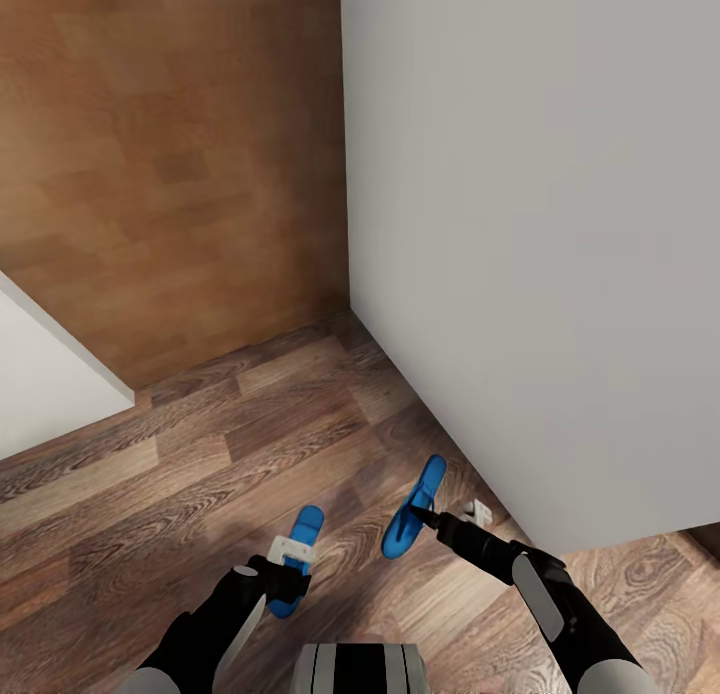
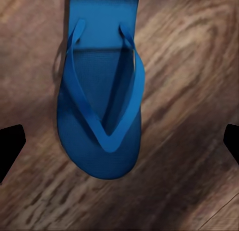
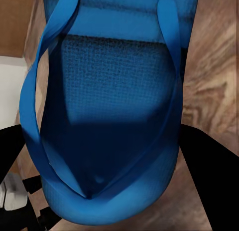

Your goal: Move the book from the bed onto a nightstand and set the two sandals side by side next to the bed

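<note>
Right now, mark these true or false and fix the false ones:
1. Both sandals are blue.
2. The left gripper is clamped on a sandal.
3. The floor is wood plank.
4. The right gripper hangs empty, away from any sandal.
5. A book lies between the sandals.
1. True: the left sandal and the right sandal are both bright blue.
2. False: the left gripper is open, and the left sandal lies flat on the floor.
3. True.
4. False: the right gripper appears closed on the tilted right sandal.
5. False: only floor planks lie between them.
</note>
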